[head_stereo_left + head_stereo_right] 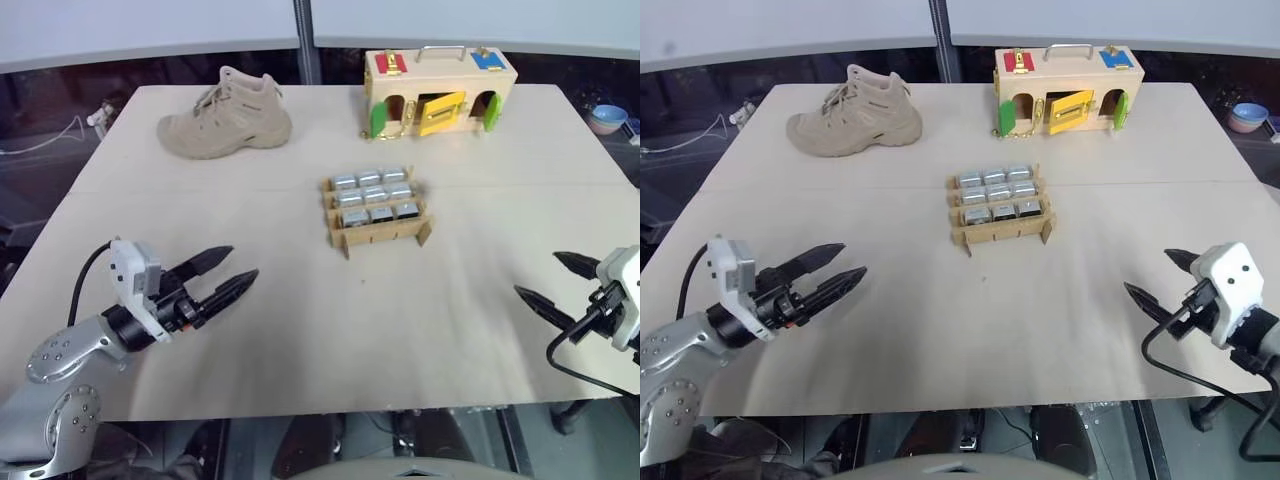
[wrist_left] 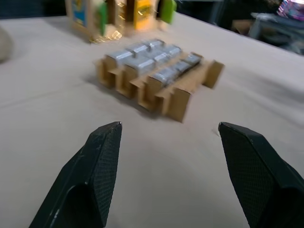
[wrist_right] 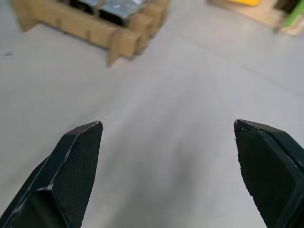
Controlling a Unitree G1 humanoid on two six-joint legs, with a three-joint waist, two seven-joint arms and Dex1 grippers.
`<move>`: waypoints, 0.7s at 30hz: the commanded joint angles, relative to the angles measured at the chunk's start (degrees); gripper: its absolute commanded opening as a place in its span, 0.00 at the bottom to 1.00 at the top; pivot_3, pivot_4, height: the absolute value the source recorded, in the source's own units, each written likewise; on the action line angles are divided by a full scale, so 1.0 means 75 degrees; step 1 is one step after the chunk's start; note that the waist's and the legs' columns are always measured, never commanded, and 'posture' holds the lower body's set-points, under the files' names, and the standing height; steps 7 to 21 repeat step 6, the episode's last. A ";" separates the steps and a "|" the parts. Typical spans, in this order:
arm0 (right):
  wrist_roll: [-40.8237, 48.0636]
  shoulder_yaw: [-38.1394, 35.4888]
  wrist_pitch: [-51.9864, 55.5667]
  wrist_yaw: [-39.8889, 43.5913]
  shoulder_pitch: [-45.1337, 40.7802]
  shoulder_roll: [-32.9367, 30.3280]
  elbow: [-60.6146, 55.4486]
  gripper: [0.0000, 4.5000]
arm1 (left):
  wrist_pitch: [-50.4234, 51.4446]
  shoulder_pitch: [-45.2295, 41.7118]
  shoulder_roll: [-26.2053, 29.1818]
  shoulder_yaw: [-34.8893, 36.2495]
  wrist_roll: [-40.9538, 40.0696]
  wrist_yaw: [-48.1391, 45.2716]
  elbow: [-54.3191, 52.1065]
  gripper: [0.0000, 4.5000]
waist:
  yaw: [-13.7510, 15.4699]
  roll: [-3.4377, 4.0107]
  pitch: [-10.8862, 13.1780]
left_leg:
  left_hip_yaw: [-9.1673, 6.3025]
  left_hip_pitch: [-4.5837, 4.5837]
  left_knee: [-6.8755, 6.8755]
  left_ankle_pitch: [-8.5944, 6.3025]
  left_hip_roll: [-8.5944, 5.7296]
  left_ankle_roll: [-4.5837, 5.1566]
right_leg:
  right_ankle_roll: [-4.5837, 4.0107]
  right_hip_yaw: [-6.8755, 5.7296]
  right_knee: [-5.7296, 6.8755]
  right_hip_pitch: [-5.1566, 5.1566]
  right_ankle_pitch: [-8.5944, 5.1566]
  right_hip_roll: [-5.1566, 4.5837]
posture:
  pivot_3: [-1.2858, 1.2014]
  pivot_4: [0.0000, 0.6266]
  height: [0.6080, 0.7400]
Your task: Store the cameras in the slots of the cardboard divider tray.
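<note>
left pincer (image 1: 232, 272) parted and empty, hovering low over the near left of the bench (image 1: 300, 330), aimed toward the cardboard divider tray (image 1: 377, 232). right pincer (image 1: 548, 284) spread wide, empty too, near the right edge. tray sitting mid-bench, well apart from both, with the cameras (image 1: 374, 195) apparently filling all nine slots; none seen loose on the bench. looks essentially done, so most of the risk lies in any further motion. could nudge the light cardboard with a fingertip if either arm sweeps inward at this low height, sliding the tray or tipping it on its short feet and spilling cameras out. could also catch a strip wall from the side and bend it, loosening a seated block. cannot tell how deeply each camera sits, so a proud one might be knocked free. shoe (image 1: 226, 116) and wooden latch box (image 1: 438, 92) far back, unlikely to interfere.
</note>
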 commanded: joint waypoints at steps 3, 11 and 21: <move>0.0062 0.0178 -0.0486 -0.0050 -0.0330 -0.0385 0.0510 0.97 | 0.0062 0.0472 0.0159 0.0123 -0.0077 -0.0248 -0.0438 0.75 | 0.0047 -0.0001 0.0001 | 0.0003 -0.0009 -0.0008 0.0000 0.0002 0.0000 | 0.0001 0.0000 -0.0003 -0.0010 0.0003 0.0001 | 0.52 0.24 1.00; 0.0178 0.0263 -0.0531 -0.0032 -0.0380 -0.0498 0.0615 0.97 | 0.0000 0.0515 0.0179 0.0209 0.0003 -0.0156 -0.0505 0.75 | 0.0081 0.0000 0.0001 | -0.0003 -0.0018 -0.0009 -0.0001 0.0001 0.0001 | 0.0003 -0.0007 -0.0009 -0.0011 0.0004 -0.0003 | 0.52 0.24 1.00; 0.0178 0.0263 -0.0531 -0.0032 -0.0380 -0.0498 0.0615 0.97 | 0.0000 0.0515 0.0179 0.0209 0.0003 -0.0156 -0.0505 0.75 | 0.0081 0.0000 0.0001 | -0.0003 -0.0018 -0.0009 -0.0001 0.0001 0.0001 | 0.0003 -0.0007 -0.0009 -0.0011 0.0004 -0.0003 | 0.52 0.24 1.00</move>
